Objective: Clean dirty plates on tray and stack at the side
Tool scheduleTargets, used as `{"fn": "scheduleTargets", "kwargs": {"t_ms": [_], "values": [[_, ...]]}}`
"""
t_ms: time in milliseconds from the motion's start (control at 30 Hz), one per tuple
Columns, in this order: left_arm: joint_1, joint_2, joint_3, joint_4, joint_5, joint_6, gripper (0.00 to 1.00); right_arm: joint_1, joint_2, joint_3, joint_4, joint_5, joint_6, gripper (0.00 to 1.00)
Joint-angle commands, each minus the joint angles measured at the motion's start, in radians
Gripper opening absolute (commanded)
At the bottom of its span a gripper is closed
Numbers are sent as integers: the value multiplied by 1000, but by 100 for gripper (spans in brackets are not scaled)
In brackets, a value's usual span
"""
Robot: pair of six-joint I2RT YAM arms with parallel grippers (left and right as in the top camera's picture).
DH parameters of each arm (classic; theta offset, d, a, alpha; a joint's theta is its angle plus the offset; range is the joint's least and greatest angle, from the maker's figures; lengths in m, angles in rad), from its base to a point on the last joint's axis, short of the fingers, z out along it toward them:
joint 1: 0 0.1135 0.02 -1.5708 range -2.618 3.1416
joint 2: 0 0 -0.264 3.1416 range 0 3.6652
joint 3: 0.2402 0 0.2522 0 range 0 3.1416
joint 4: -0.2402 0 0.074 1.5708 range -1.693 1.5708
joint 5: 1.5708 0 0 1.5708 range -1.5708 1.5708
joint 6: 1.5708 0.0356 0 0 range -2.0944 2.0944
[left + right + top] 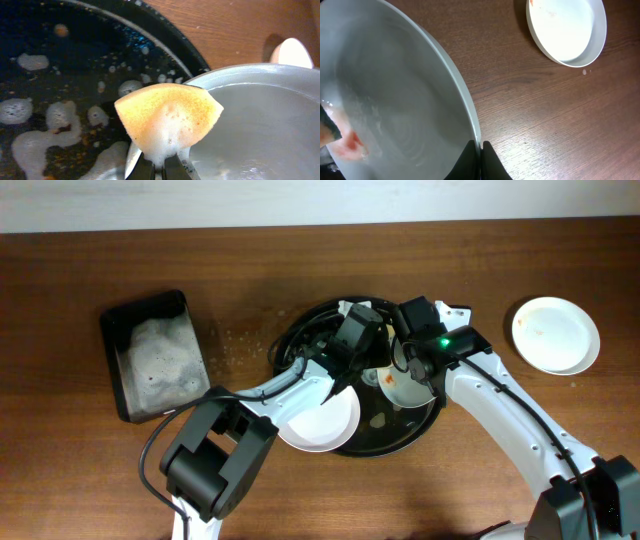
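near plate (322,425), white, lying across front rim of black tray (405,442). foam blobs (30,145) and orange specks on tray floor. left gripper (159,169) clamped tight on yellow sponge (170,117), wedge-shaped, sudsy, just beside rim of gripped plate (395,90). right gripper (479,150) pinched shut on that rim, plate wet, over tray. far plate (555,335) flat on table (80,480) to right, well apart from tray, faint orange marks inside. black tub (155,360) at left, foamy inside.

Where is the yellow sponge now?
In the left wrist view, the sponge is pinched in the left gripper, above the black tray, at the rim of a white plate.
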Motion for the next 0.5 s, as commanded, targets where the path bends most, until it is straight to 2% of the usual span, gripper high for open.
{"fn": "scheduleTargets", "kwargs": {"t_ms": [0, 167, 233, 467], "values": [[-16, -34, 19, 28, 51, -45, 0, 10, -28, 19, 4, 20, 3, 4], [-71, 26, 19, 47, 44, -45, 0, 10, -28, 19, 12, -6, -27, 4], [-76, 74, 19, 40, 57, -85, 0, 10, -28, 19, 12, -6, -27, 4], [-61, 122, 19, -87, 54, -112, 0, 10, -28, 19, 13, -6, -27, 4]]}}
